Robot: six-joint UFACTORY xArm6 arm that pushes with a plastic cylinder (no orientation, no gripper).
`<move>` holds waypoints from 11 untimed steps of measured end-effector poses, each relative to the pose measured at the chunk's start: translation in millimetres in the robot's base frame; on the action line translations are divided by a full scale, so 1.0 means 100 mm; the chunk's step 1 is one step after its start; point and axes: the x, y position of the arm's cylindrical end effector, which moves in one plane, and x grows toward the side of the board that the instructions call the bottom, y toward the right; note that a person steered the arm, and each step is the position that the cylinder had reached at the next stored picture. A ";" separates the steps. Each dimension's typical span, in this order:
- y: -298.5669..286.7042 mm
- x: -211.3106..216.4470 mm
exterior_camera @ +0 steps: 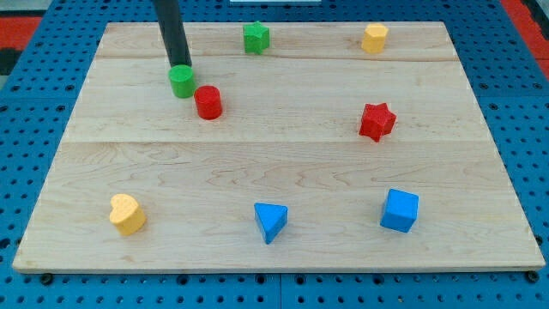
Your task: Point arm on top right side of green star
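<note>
The green star [256,37] sits near the view's top edge of the wooden board [283,163], a little left of centre. My tip [178,65] is at the upper left, well to the left of and slightly below the star. It stands right behind a green cylinder [181,81], touching or nearly touching its top edge. A red cylinder [208,102] sits just right of and below the green cylinder.
A yellow hexagon-like block [374,38] is at the top right. A red star [377,121] is at the right. A yellow heart [127,214], a blue triangle [270,221] and a blue cube [399,210] line the bottom.
</note>
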 end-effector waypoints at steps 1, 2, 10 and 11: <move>0.30 0.15; 0.54 0.02; 1.26 -1.00; 1.09 -0.69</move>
